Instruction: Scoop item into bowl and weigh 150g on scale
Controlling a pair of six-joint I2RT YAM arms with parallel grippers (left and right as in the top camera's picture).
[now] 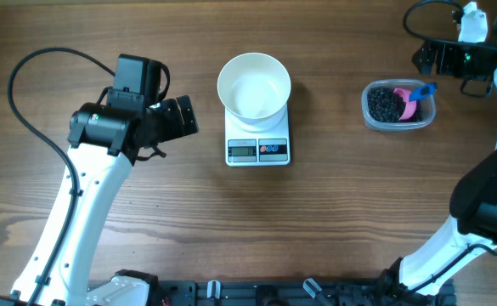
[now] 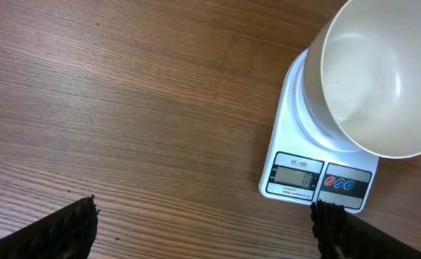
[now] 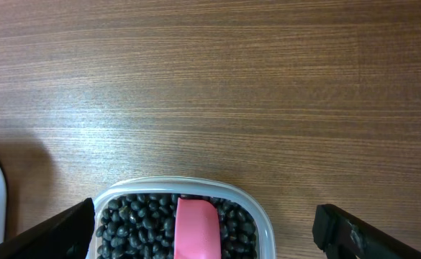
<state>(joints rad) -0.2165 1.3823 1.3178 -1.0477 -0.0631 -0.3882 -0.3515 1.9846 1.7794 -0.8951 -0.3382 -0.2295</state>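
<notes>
White bowl sits on scale, apparently empty. Right of scale, clear tub holds black beans and pink scoop. Left gripper and right gripper are both spread wide, gripping nothing.

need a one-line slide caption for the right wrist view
Open right end effector framing a clear tub of black beans, pink scoop lying in them, on a wood table.

Scale readout unreadable (too small)

White arms, black joints
</notes>
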